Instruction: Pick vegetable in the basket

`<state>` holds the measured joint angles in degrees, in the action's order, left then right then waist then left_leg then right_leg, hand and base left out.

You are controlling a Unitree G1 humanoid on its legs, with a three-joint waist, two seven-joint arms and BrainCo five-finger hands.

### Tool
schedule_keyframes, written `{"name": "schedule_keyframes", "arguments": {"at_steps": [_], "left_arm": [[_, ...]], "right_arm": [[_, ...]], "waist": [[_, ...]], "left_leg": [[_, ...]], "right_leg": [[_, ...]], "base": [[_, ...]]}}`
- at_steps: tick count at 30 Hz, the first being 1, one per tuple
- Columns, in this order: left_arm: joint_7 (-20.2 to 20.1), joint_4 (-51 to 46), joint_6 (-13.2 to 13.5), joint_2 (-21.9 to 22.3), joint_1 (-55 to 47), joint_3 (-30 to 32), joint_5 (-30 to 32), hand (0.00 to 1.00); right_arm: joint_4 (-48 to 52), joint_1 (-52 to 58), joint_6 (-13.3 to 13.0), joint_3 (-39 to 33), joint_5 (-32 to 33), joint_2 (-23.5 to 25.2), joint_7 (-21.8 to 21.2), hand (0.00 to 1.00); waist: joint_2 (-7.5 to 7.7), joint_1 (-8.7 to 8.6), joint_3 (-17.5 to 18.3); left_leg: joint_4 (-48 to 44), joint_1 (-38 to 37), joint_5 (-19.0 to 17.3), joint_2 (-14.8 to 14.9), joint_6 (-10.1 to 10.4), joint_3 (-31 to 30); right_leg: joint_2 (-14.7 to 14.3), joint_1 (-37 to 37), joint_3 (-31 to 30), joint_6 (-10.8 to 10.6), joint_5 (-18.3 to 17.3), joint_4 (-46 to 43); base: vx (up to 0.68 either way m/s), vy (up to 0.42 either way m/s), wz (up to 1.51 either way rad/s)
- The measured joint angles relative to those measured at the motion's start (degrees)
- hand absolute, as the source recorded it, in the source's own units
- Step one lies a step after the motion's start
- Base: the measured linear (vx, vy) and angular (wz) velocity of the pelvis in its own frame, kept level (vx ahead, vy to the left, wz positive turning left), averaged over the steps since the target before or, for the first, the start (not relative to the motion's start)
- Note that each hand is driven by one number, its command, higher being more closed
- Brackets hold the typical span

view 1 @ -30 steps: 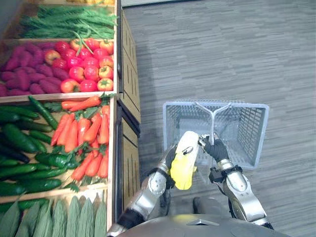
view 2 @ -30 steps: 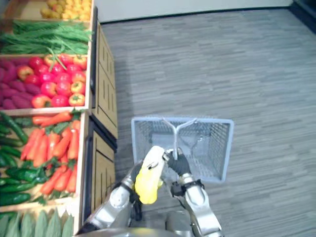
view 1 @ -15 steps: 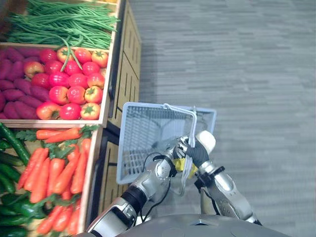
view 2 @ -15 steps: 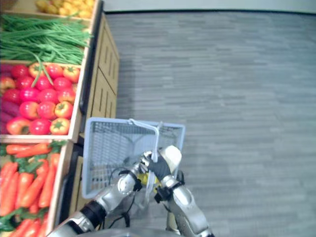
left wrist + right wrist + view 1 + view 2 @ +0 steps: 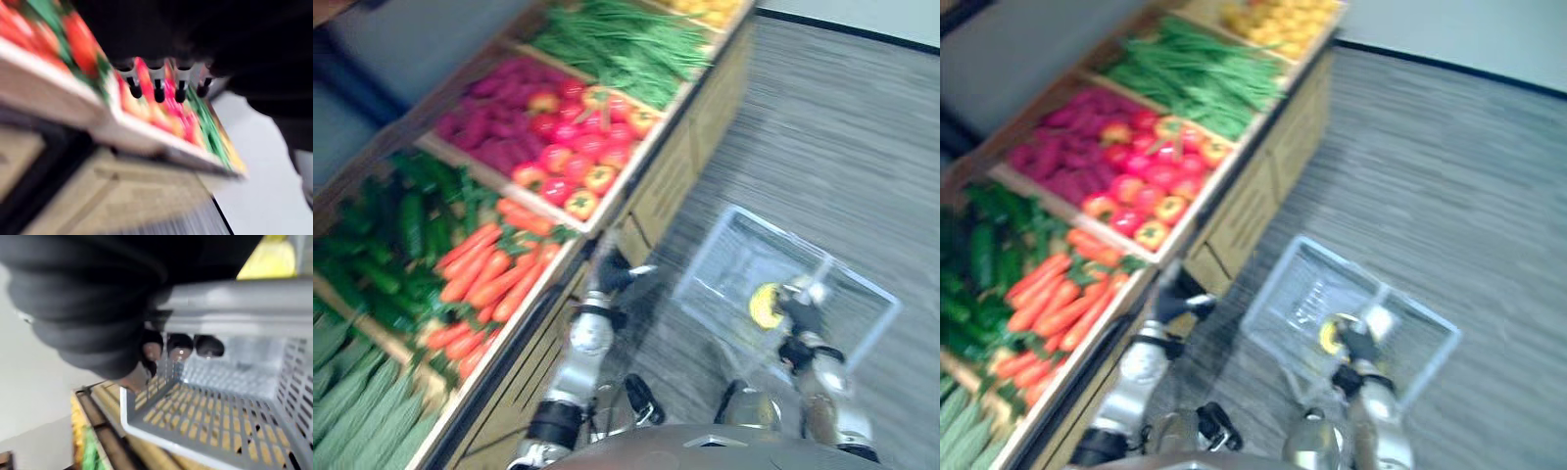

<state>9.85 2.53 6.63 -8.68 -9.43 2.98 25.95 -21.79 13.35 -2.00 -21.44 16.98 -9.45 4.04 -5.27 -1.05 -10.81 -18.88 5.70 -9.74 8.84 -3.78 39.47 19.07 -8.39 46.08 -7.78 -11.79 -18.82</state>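
Yellow, the vegetable [image 5: 766,305] lies inside the grey basket [image 5: 724,257] on the right, which hangs from our right hand [image 5: 800,315]; our left hand [image 5: 612,274] hovers near the wooden stand [image 5: 666,186] on the left. At the left wrist we see straight fingers [image 5: 157,90] holding nothing, red produce [image 5: 78,44] beyond. At the right wrist our fingers [image 5: 179,343] curl round the basket's handle [image 5: 234,308].

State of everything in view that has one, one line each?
basket: hanging by its handle from the right hand
yellow vegetable: inside the basket
right hand: curled round the handle
left hand: open, empty, beside the stand
carrots: in their crate
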Motion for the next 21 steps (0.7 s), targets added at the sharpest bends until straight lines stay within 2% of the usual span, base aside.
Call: {"name": "schedule_keyframes", "arguments": {"at_steps": [1, 2, 3, 4, 5, 6, 8, 9, 10, 11, 12, 13, 15, 17, 19, 21], "left_arm": [[-0.71, -0.8, 0.04, -1.21, -1.37, 0.05, -0.02, 0.0], [-1.26, -1.85, 0.17, -2.08, -2.29, 0.27, -0.11, 0.0], [-1.27, -2.5, 0.3, -2.68, -2.54, 0.27, -0.13, 0.0], [-1.12, -3.73, 0.33, -4.13, -2.94, 0.48, -0.01, 0.0], [-0.36, -4.68, 0.34, -5.64, -2.8, 0.82, 0.52, 0.0], [0.7, -5.91, 0.35, -7.14, -2.46, 1.71, 1.08, 0.0], [2.75, -6.59, 0.38, -9.18, -1.05, 2.61, 2.81, 0.0], [4.17, -6.58, 0.36, -10.84, 0.48, 2.84, 2.96, 0.0], [4.58, -6.58, 0.36, -11.7, 1.48, 2.83, 2.97, 0.0], [5.35, -6.53, 0.38, -13.65, 3.6, 2.74, 2.96, 0.0], [6.1, -6.48, 0.6, -16.35, 5.63, 2.71, 2.95, 0.0], [6.48, -5.67, 0.67, -16.1, 6.45, 2.57, 2.96, 0.0], [6.6, -6.02, 1.44, -16.45, 6.48, 2.23, 4.25, 0.0], [6.45, -6.02, 1.58, -16.48, 7.03, 1.15, 5.15, 0.0], [6.22, -4.7, 2.09, -16.54, 8.59, -0.82, 5.32, 0.0], [6.21, 1.4, 2.55, -16.71, 11.97, -3.01, 6.57, 0.0]], "right_arm": [[-3.46, -0.02, 0.04, -3.29, -0.72, -0.01, 0.94, 1.0], [-7.93, -0.15, 0.14, -5.82, -1.0, 0.0, 1.57, 1.0], [-10.42, -0.42, 0.28, -6.92, -1.36, 0.0, 2.01, 1.0], [-15.37, -1.63, 0.36, -8.4, -2.1, -0.08, 3.09, 1.0], [-18.7, -2.61, 0.32, -9.56, -2.37, 0.06, 3.62, 1.0], [-21.75, -3.24, 0.21, -10.91, -2.49, 0.08, 4.27, 1.0], [-25.9, -3.26, -0.01, -14.46, -2.37, 0.43, 5.73, 1.0], [-28.7, -2.64, -0.18, -15.93, -2.35, 0.4, 6.3, 1.0], [-29.69, -2.15, -0.17, -16.22, -2.23, 0.41, 6.37, 1.0], [-30.94, -1.35, -0.14, -16.32, -1.75, 0.42, 6.36, 1.0], [-31.91, -0.79, -0.13, -16.34, -0.97, 0.7, 6.3, 1.0], [-32.88, -1.11, -0.08, -16.41, -0.65, -0.1, 6.24, 1.0], [-33.08, -2.74, 0.35, -16.66, -0.51, -2.52, 6.12, 1.0], [-33.09, -4.32, 0.47, -16.3, -1.56, -2.7, 5.74, 1.0], [-33.11, -6.03, 0.53, -16.08, -2.89, -1.87, 5.23, 1.0], [-33.01, -8.31, 0.45, -14.96, -4.13, -1.81, 5.22, 1.0]], "waist": [[0.37, 0.06, -0.04], [1.69, 0.31, 0.4], [1.99, 0.44, 0.56], [2.9, 0.45, 0.7], [3.33, 0.44, 1.12], [3.64, 0.39, 1.54], [3.45, -0.25, 1.67], [3.43, -1.23, 1.69], [3.45, -1.32, 1.7], [3.61, -1.57, 1.77], [5.68, -1.76, 2.35], [4.97, -1.78, 2.22], [0.45, -1.01, 3.44], [-0.8, -1.14, 3.31], [-0.89, -1.27, 3.23], [-0.63, -1.44, 2.55]], "left_leg": [[1.4, -0.9, -0.08, -1.98, -0.14, -3.43], [2.35, -1.38, -0.09, -3.85, -0.15, -6.87], [2.99, -1.97, -0.07, -4.68, -0.14, -8.46], [4.75, -2.81, 0.5, -5.46, -0.12, -11.8], [6.2, -2.88, 1.16, -5.48, 0.22, -14.01], [9.0, -3.12, 2.8, -5.57, 0.64, -16.95], [12.55, -3.9, 5.33, -5.9, 1.59, -21.55], [13.9, -4.21, 6.37, -6.15, 2.45, -24.81], [14.42, -4.42, 6.63, -6.18, 2.6, -26.14], [15.08, -4.46, 7.32, -6.47, 3.7, -28.72], [15.85, -4.4, 8.04, -7.92, 5.38, -29.67], [16.42, -4.9, 8.16, -7.74, 6.13, -30.16], [19.77, -6.03, 10.59, -3.63, 8.09, -26.47], [21.54, -6.95, 11.77, -2.41, 8.98, -24.27], [22.72, -7.26, 12.62, -0.99, 9.43, -23.74], [22.65, -6.67, 13.01, -0.08, 9.61, -21.22]], "right_leg": [[2.58, -1.31, 2.17, 0.28, -0.15, -5.73], [5.59, -1.16, 2.29, 1.12, 0.55, -12.79], [6.95, -0.53, 0.99, 2.29, 1.45, -16.58], [8.27, 2.24, -4.62, 5.09, 4.54, -24.16], [6.55, 5.82, -10.74, 4.55, 2.49, -27.44], [2.4, 10.49, -18.87, 3.5, -2.19, -27.57], [-2.54, 14.22, -26.01, 3.69, -5.59, -22.6], [-4.68, 15.74, -30.57, 3.8, -5.89, -17.11], [-5.54, 16.29, -33.09, 3.6, -5.96, -14.38], [-6.76, 16.68, -37.64, 2.93, -4.99, -8.0], [-5.82, 17.11, -40.91, 2.02, 1.19, -1.42], [-6.13, 16.81, -40.52, 2.03, 0.43, -2.39], [-9.27, 16.82, -39.29, 3.29, 0.8, -0.14], [-10.88, 16.46, -39.23, 3.83, 1.13, 0.8], [-12.59, 16.09, -39.09, 4.73, 2.04, 2.4], [-14.0, 16.3, -40.29, 4.92, 3.86, 5.25]], "base": [[0.24, 0.152, 1.71], [0.2, 0.124, 1.72], [0.19, 0.01, 1.53], [0.15, -0.05, 1.21], [0.22, -0.127, 1.35], [0.13, -0.13, 1.21], [0.11, -0.135, 1.36], [0.1, -0.179, 1.31], [0.09, -0.227, 1.35], [0.08, -0.315, 1.11], [0.07, -0.286, 0.95], [0.1, -0.267, 0.52], [0.15, -0.234, 0.0], [0.09, -0.137, -0.13], [0.08, -0.112, -0.19], [0.04, -0.05, -0.35]]}}
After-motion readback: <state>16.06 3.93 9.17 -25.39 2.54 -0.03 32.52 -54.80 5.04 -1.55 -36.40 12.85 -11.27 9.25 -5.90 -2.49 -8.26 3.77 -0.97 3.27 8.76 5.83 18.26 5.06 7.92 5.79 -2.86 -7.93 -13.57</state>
